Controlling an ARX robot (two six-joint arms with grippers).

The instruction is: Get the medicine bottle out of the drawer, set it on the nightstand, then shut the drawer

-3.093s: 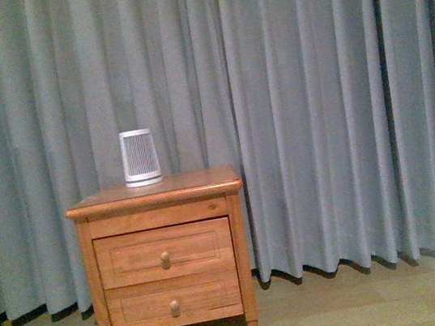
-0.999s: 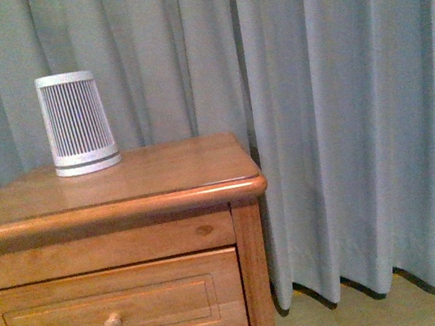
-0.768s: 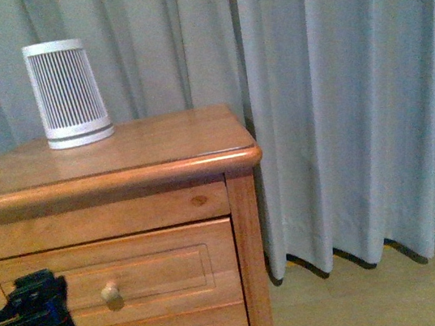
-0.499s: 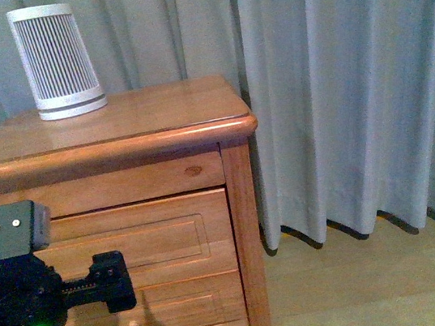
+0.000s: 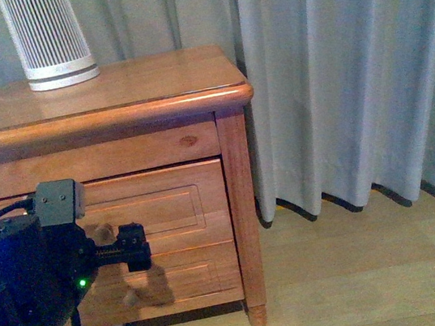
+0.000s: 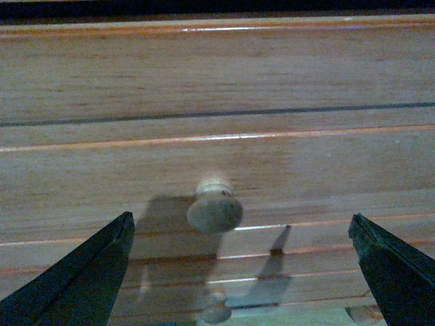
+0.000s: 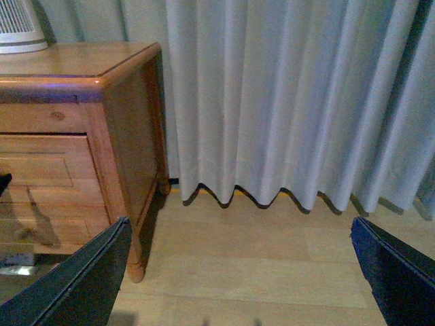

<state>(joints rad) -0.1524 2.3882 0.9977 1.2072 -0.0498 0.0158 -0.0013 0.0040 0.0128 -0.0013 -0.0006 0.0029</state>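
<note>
Squared up to the nightstand [image 5: 108, 89], its upper drawer [image 5: 171, 211] closed. Left gripper [image 6: 239, 227] spread wide and empty, level with the knob [image 6: 215, 209] and just short of it, probably to straddle and pull. Right gripper [image 7: 238, 231] likewise parted, well aside from the knob, idle. No medicine bottle visible; presumably behind the knob, inside.

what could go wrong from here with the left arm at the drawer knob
1. The knob is small and round; the open left gripper could slip off when pulling the drawer.
2. The lower knob sits close below, so a low approach might grab the wrong one.
</note>
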